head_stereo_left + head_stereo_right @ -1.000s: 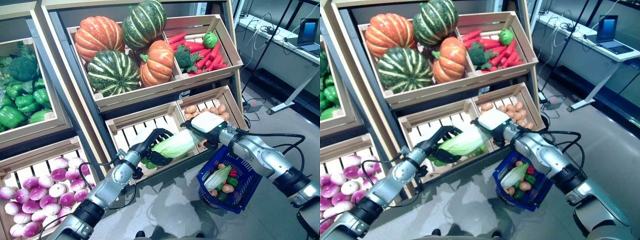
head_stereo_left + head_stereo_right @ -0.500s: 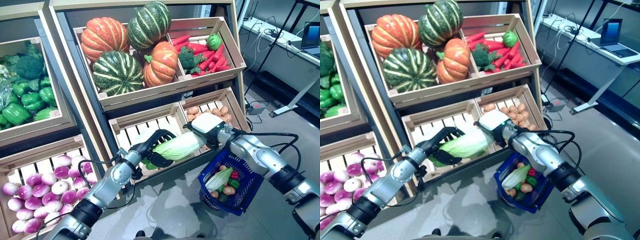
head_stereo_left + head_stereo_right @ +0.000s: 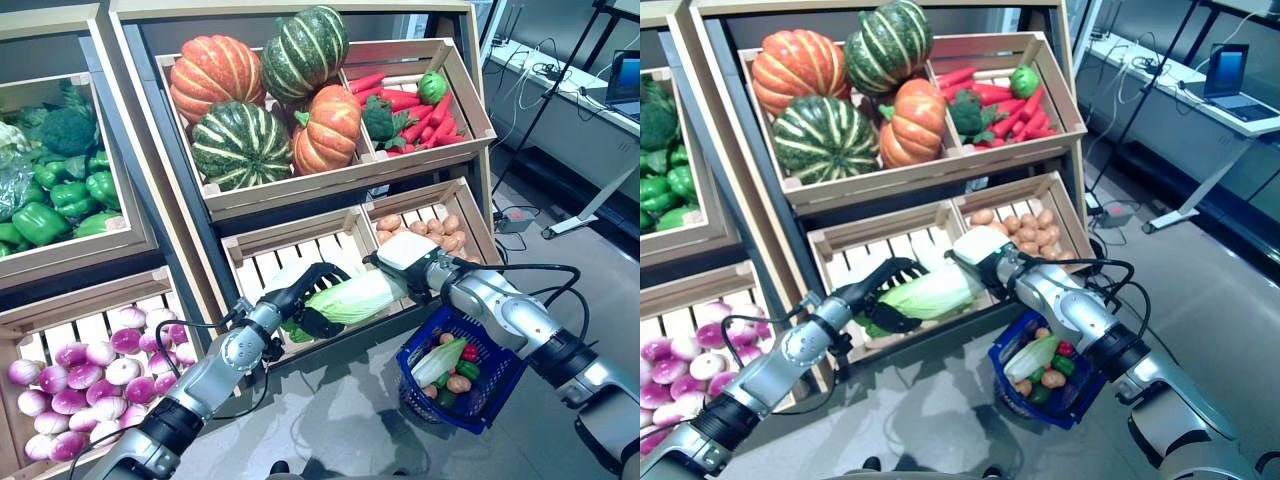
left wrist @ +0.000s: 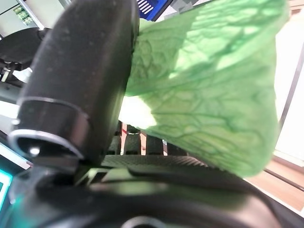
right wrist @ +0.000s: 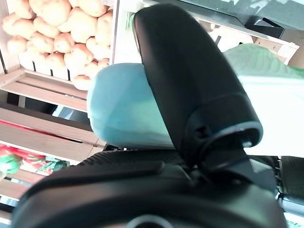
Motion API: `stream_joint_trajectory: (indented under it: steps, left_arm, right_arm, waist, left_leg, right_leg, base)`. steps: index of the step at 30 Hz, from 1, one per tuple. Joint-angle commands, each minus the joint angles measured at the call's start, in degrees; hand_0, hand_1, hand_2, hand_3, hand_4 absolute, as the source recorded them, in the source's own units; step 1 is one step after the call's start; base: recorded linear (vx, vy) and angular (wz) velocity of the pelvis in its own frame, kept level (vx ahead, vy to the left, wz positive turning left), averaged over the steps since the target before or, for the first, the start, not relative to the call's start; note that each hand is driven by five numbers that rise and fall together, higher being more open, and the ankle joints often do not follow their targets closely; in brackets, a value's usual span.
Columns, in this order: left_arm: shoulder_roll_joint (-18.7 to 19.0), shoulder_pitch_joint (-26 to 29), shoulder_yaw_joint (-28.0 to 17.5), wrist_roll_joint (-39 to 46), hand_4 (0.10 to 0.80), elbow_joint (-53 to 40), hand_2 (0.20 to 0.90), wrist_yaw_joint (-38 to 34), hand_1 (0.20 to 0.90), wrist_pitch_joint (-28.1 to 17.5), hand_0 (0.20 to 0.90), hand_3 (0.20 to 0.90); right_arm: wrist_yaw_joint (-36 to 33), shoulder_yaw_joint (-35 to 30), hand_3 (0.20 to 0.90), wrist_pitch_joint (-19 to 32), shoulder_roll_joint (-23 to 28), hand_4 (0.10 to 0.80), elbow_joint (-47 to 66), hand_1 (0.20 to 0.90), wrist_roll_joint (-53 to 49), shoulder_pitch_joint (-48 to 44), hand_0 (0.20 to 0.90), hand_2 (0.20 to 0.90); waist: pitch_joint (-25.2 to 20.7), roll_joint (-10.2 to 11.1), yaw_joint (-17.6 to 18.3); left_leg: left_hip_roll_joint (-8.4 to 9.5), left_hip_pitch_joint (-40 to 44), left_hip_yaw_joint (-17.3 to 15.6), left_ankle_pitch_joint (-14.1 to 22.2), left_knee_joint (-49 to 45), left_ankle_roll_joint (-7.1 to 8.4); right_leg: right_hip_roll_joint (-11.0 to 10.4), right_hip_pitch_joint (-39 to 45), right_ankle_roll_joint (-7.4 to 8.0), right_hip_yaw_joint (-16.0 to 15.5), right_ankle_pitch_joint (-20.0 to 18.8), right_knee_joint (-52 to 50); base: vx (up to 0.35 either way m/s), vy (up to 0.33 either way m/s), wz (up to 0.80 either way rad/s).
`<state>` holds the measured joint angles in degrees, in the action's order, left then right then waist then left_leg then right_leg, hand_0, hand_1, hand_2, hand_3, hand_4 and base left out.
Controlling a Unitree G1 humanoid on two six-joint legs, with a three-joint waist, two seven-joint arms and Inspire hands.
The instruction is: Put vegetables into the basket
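Note:
A long pale-green cabbage (image 3: 358,297) hangs in front of the lower slatted crate (image 3: 262,262), held at one end. My left hand (image 3: 300,292) is shut on its leafy green end; the left wrist view shows the thumb (image 4: 85,80) pressed against the leaf (image 4: 209,85). At the other end my right hand (image 3: 405,252), under its white cover, is open around the white stalk, and the right wrist view shows the thumb (image 5: 190,85) over the pale base (image 5: 123,111). The blue basket (image 3: 487,400) hangs under my right forearm and holds another cabbage and several small vegetables.
Wooden shelf crates hold pumpkins (image 3: 270,110), carrots (image 3: 410,100), potatoes (image 3: 428,225), green peppers (image 3: 50,200) and purple onions (image 3: 90,365). A desk with a laptop (image 3: 625,85) stands at the far right, across grey floor.
The whole view has shifted slightly, so the camera moved. My left hand keeps hold of the cabbage in much the same place before the slatted crate.

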<state>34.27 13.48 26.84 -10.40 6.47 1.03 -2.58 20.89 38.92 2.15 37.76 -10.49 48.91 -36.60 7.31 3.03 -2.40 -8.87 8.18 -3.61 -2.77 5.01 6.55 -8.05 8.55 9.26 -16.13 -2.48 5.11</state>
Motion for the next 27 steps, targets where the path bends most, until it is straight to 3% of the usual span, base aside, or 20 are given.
stream_joint_trajectory:
  steps: [1, 14, 27]
  left_arm:
    - [-4.9, 14.4, 1.0, 6.8, 0.400, -7.8, 0.300, -3.1, 0.300, -8.5, 0.300, 0.300]
    - [-6.6, 11.5, -1.2, 18.3, 0.400, -10.0, 0.300, 0.8, 0.300, -8.0, 0.300, 0.300]
    - [-7.0, 11.1, -1.6, 17.7, 0.400, -10.2, 0.300, 1.1, 0.300, -8.0, 0.300, 0.300]
  right_arm:
    - [-2.1, 2.9, 0.900, 0.4, -3.2, 0.800, 0.1, 0.900, -3.2, -5.0, 0.900, 0.900]
    - [-7.0, 0.1, 0.900, 6.0, -2.1, 0.800, 3.1, 0.900, -4.7, -1.6, 0.900, 0.900]
    - [-6.2, 2.0, 0.900, 6.1, -3.6, 0.800, 1.1, 0.900, -2.8, -0.2, 0.900, 0.900]
  waist:
    - [-4.4, 1.1, -0.4]
    - [-4.4, 0.8, -0.3]
    - [-4.8, 0.7, -0.5]
  left_leg:
    - [2.65, -0.4, -1.7, 2.7, 0.0, -1.99]
    - [2.57, 0.3, -1.6, 3.5, 0.0, -2.01]
    - [2.48, 0.3, -1.5, 3.5, 0.0, -2.06]
  right_leg:
    - [-0.7, 0.6, -1.33, 4.0, 0.4, -0.9]
    - [-0.6, 1.3, -1.30, 4.1, 1.1, -1.0]
    - [-0.6, 1.3, -1.42, 4.2, 1.4, -1.1]
  base:
    - [0.000, 0.000, 0.00]
    - [0.013, -0.002, 0.00]
    - [0.013, -0.002, 0.00]
